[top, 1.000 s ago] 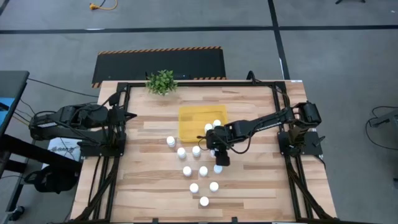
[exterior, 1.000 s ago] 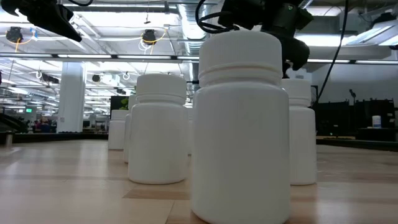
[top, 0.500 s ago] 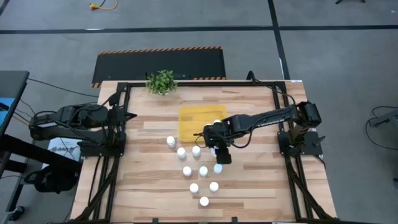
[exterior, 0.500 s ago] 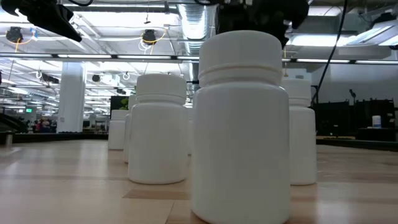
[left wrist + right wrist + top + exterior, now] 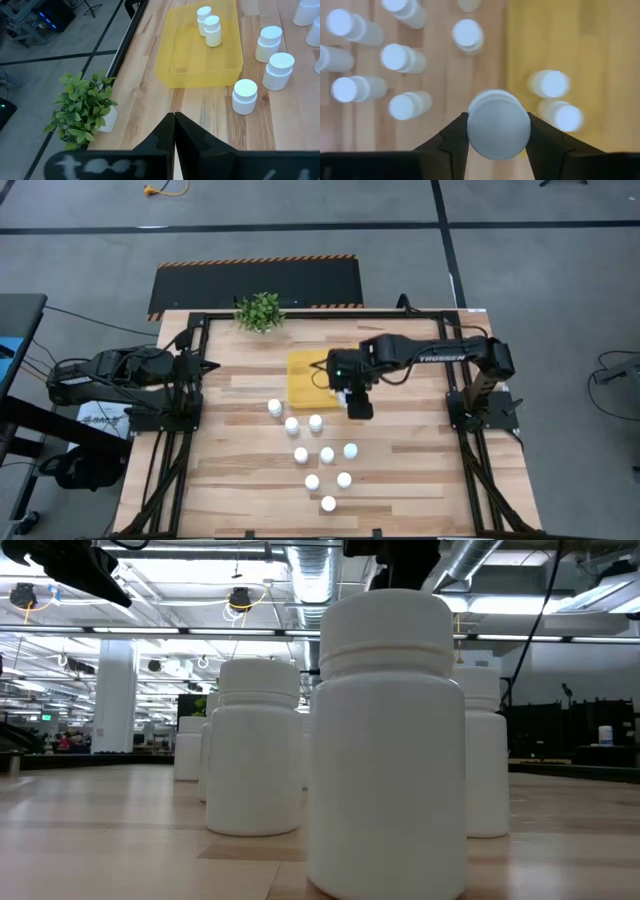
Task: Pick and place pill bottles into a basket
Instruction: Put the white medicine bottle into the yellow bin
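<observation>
My right gripper (image 5: pixel 498 121) is shut on one white pill bottle (image 5: pixel 498 131) and hangs high over the near right corner of the yellow basket (image 5: pixel 305 372). Two pill bottles (image 5: pixel 212 30) stand upright in the basket. Several more pill bottles (image 5: pixel 327 454) stand upright on the wooden table, on the near side of the basket. My left gripper (image 5: pixel 174 122) is shut on nothing and waits at the table's left edge (image 5: pixel 205 366). My right gripper pinches the pill bottle between its two fingers, one finger (image 5: pixel 451 137) on each side, at the cap's rim (image 5: pixel 472 125). The fingers come from above, pointing steeply down. The bottle stands upright in the hold, cap up, lifted clear of the table.
A small green plant (image 5: pixel 260 311) stands at the table's far edge, left of the basket. A black frame (image 5: pixel 195 340) runs around the tabletop. Bare wood lies to the left and right of the cluster of bottles.
My right gripper has risen well above the table and gone toward the far edge, from over the standing bottles to the basket's near right corner. The bottle in it has gone along, upright. The bottles on the table have stayed in place.
</observation>
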Controlling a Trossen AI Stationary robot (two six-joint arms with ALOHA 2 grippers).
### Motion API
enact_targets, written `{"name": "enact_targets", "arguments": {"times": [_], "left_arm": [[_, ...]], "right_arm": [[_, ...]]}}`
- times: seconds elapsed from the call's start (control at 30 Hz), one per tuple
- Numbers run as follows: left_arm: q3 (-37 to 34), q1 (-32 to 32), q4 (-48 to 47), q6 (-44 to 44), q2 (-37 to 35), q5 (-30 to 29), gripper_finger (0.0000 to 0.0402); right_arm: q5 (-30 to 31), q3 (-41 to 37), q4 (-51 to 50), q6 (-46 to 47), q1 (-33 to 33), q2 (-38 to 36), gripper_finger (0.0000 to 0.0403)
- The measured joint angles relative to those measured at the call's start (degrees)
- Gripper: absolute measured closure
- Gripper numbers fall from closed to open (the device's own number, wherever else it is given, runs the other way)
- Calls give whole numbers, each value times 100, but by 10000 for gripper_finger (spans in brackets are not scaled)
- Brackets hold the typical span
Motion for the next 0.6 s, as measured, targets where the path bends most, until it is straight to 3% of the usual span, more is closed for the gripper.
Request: {"name": "enact_targets", "arguments": {"times": [0.13, 0.4, 0.6], "left_arm": [[0, 0, 0, 0, 2, 0, 401], [0, 0, 0, 0, 1, 1, 401], [0, 0, 0, 0, 2, 0, 401]], "right_arm": [[90, 19, -132, -142, -282, 1, 236], [19, 18, -104, -451, -649, 1, 253], [-88, 15, -101, -459, -784, 2, 234]]}}
